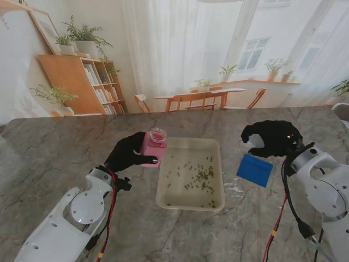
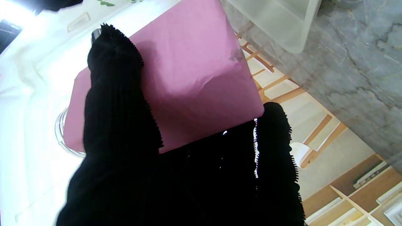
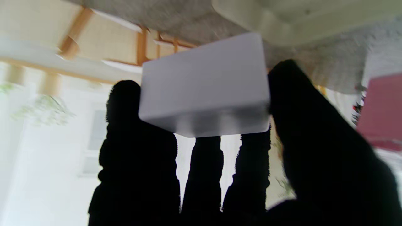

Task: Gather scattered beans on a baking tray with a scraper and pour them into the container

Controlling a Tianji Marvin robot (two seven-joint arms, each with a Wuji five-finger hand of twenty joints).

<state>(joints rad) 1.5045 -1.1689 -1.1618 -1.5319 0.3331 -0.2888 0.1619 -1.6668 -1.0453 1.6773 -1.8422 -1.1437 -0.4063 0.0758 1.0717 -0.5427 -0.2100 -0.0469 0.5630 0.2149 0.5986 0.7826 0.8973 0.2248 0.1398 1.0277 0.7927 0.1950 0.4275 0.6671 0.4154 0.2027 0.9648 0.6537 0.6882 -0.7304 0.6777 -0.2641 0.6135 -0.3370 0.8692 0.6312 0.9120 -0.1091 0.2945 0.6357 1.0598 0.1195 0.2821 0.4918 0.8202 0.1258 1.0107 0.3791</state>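
A cream baking tray (image 1: 161,180) lies mid-table with small green beans (image 1: 199,176) scattered across its right half. My left hand (image 1: 126,154) is shut on a pink container (image 1: 154,146) with a clear round rim, held upright at the tray's far left corner. In the left wrist view black fingers (image 2: 116,103) wrap the pink container (image 2: 194,69). My right hand (image 1: 272,139) is off the tray's right side, shut on a white block (image 3: 204,84). A blue piece lies by itself on the table.
The grey marble table (image 1: 54,158) stretches wide on both sides of the tray. The tray's corner (image 3: 298,18) and the pink container (image 3: 381,106) show in the right wrist view. Chairs, a table and a bookshelf stand beyond the far edge.
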